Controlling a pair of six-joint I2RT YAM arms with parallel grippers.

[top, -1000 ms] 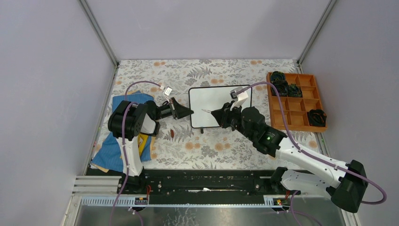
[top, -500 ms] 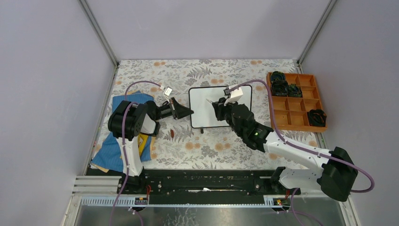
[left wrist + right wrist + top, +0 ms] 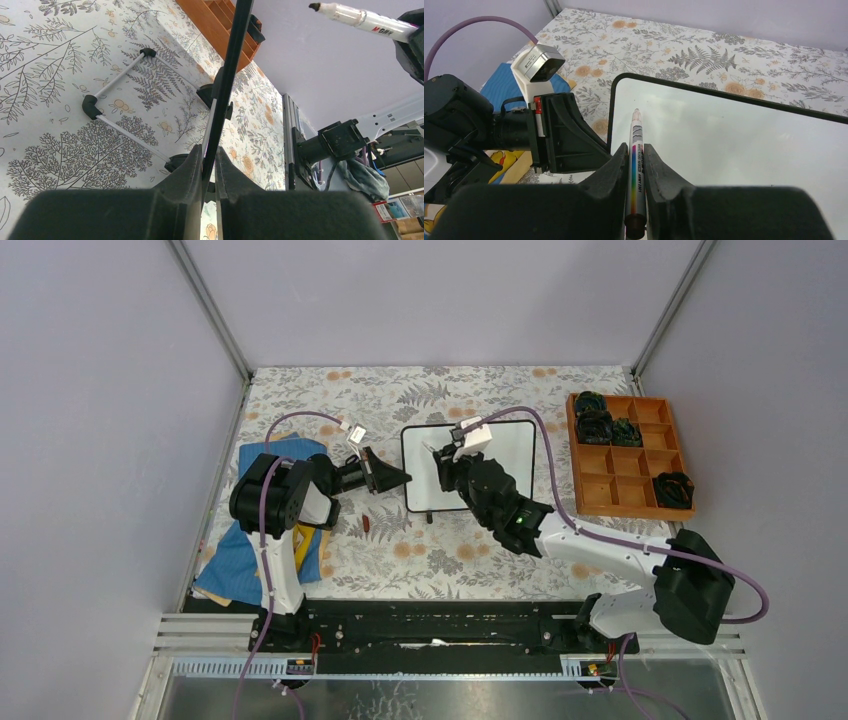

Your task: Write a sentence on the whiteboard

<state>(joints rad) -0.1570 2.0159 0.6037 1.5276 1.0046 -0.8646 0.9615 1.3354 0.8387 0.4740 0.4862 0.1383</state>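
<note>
The whiteboard (image 3: pixel 512 454) stands upright in the middle of the floral table, and its white face (image 3: pixel 734 145) shows no sentence where I can see it. My left gripper (image 3: pixel 405 478) is shut on the board's left edge, which appears as a thin black bar (image 3: pixel 232 60) between the fingers of that gripper (image 3: pixel 209 160). My right gripper (image 3: pixel 447 457) is in front of the board's upper left part. It is shut on a marker (image 3: pixel 636 150) with a rainbow stripe, tip pointing at the board near its left edge. The marker's tip (image 3: pixel 316 6) also shows in the left wrist view.
An orange wooden tray (image 3: pixel 630 455) with compartments stands at the right, dark items in several cells. A blue cloth (image 3: pixel 240 550) lies under the left arm. A small red-brown piece (image 3: pixel 366 525) rests on the table near the board's lower left. Grey walls close the sides.
My right arm has moved a little, carrying the marker's tip up towards the upper left corner. The left gripper has stayed on the board's edge.
</note>
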